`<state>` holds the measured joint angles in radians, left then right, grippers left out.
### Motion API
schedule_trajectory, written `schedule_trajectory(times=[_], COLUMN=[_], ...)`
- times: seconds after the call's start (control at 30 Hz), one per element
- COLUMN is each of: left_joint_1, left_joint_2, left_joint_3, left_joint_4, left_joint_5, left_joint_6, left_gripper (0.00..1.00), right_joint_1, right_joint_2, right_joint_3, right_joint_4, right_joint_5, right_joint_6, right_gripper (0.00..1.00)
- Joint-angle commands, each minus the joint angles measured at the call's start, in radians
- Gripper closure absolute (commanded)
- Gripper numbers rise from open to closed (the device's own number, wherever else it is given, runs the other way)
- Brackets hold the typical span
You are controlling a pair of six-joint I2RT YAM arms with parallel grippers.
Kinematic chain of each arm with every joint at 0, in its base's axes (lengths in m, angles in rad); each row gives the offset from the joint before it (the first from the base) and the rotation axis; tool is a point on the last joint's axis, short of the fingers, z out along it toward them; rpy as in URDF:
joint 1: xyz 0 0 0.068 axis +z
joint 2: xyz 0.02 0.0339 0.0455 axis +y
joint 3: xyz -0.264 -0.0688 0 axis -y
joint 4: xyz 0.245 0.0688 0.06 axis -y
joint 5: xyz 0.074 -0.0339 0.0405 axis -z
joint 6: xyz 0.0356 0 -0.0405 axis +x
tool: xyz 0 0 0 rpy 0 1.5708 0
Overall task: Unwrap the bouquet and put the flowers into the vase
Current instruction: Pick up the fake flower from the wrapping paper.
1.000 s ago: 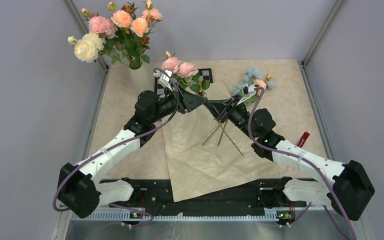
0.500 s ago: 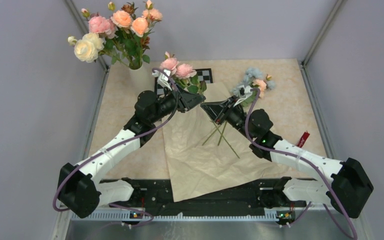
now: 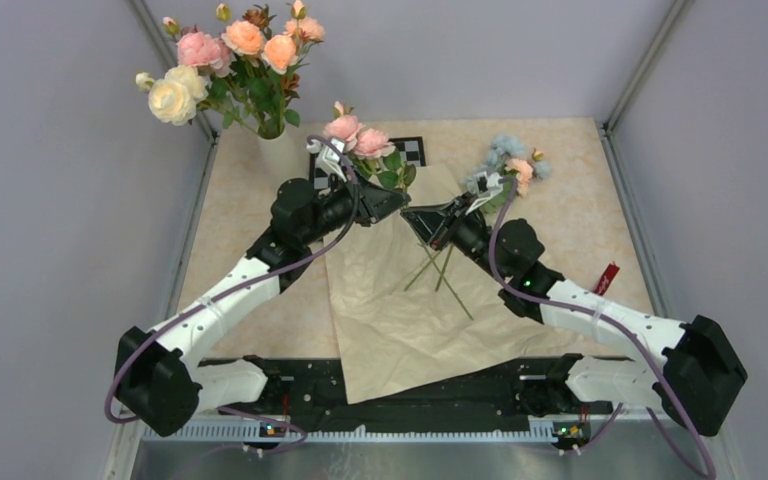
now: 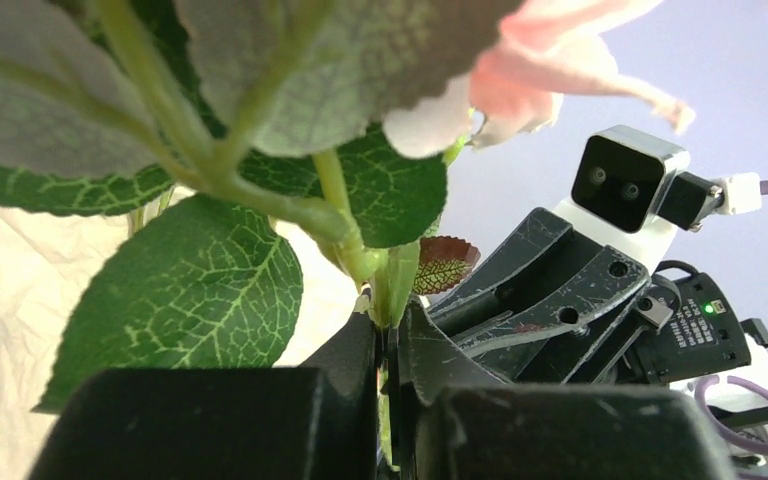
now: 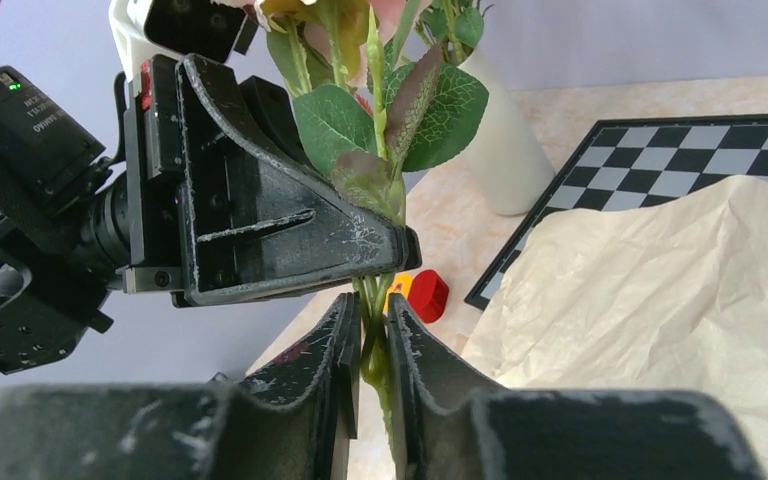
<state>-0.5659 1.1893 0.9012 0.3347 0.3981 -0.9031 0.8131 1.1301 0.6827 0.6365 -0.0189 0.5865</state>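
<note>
Holding pink flower sprig (image 3: 358,135) upright over the far-middle of the table (image 3: 240,190), blooms on top, leaves just above the jaws. Clamping its green stem with left gripper (image 4: 390,335), fingers pressed together on it. Pinching the same stem just below with right gripper (image 5: 370,325), jaws narrowly apart around it, tips of both grippers nearly touching. Trailing thin stems (image 3: 438,272) under the right gripper, over the wrapping paper (image 3: 390,320); not telling which blooms they belong to. Showing blue flowers (image 3: 505,160) just behind the right arm, near the paper's far-right corner. Covering the table's middle with the paper, flat, from chessboard (image 3: 415,150) to near edge. Noting vase (image 5: 505,140) at the far-left corner, left of the sprig, larger roses (image 3: 230,60) bunched over that corner. Leaving bare table either side of the paper, ribbon (image 3: 607,277) lying near the right wall. Boxing in the table with walls left, right and behind.
</note>
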Motion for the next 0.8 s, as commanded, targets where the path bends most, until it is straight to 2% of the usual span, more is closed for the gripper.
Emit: schedule_trajectory(times=[0.0,0.1,0.23,0.37,0.6,0.77], left_joint_1=[-0.006,-0.004,0.002,0.046,0.203,0.326], left_joint_2=[-0.042,-0.048,-0.049,-0.024,-0.015,-0.022], left_joint_3=[0.084,0.115,0.179,0.290,0.442,0.498], left_joint_4=[-0.084,-0.173,-0.305,-0.510,-0.716,-0.772], left_joint_5=[-0.027,-0.054,-0.089,-0.080,-0.005,-0.019], left_joint_6=[0.128,0.187,0.298,0.440,0.653,0.739], left_gripper=[1.00,1.00,1.00,1.00,1.00,1.00], right_joint_1=[0.018,0.019,0.018,0.020,0.016,-0.023], right_joint_2=[-0.060,-0.094,-0.143,-0.202,-0.262,-0.286], right_joint_3=[-0.011,-0.034,-0.042,-0.068,-0.061,-0.046], right_joint_4=[0.014,-0.005,-0.075,-0.133,-0.288,-0.399], right_joint_5=[0.038,0.055,0.070,0.107,0.195,0.245], right_joint_6=[-0.010,-0.025,-0.057,-0.073,-0.125,-0.149], right_gripper=[0.75,0.52,0.38,0.23,0.08,0.03])
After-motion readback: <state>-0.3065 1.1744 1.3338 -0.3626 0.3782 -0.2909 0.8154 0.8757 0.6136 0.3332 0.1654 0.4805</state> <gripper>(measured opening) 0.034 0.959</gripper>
